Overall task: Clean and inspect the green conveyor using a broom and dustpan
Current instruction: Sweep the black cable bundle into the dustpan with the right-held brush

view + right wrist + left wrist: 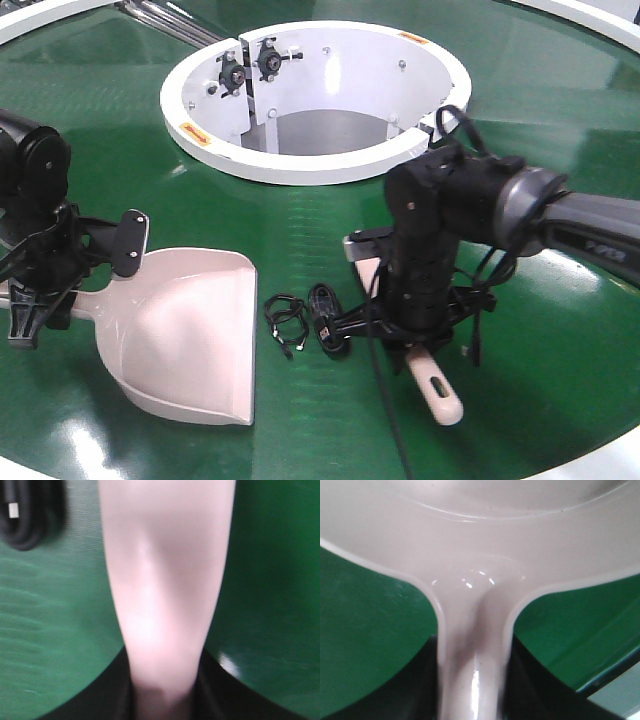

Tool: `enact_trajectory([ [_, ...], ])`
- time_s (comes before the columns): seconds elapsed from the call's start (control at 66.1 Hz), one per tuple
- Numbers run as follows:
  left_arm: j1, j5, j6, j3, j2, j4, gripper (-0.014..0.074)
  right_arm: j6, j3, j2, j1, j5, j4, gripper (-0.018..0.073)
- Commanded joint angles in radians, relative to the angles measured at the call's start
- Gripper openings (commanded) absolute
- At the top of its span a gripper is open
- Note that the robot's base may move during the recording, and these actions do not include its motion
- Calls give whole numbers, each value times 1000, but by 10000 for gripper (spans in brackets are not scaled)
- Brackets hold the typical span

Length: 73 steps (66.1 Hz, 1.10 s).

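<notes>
The dustpan (190,330) lies on the green conveyor (540,110), its wide edge towards the right. My left gripper (35,305) is shut on its handle at the far left. In the left wrist view the dustpan (475,605) runs up from between my dark fingers (420,690). My right gripper (412,330) is shut on the broom (445,400), whose slotted handle end sticks out towards the front. The broom's head is mostly hidden behind the arm. In the right wrist view the broom (165,580) fills the middle, with my gripper (162,695) around it.
Two small coils of black cable (305,320) lie on the belt between the dustpan and the broom. One coil also shows in the right wrist view (25,515). The white central ring (300,160) stands behind. The white outer rim (600,455) runs along the front right.
</notes>
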Motion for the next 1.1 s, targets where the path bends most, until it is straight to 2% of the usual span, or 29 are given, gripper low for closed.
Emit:
enact_trajectory([
  [0.0, -8, 8, -3, -27, -45, -5, -8, 5, -44, -20, 30, 79, -6, -4],
  [0.363, -8, 8, -3, -27, -45, -5, -8, 10, -159, 82, 123, 79, 69, -4],
  [0.862, -8, 8, -3, -27, -45, -5, -8, -51, -512, 231, 263, 78, 252, -4],
  [1.089, -8, 8, -3, -27, -45, -5, -8, -56, -559, 198, 266, 78, 236, -3],
])
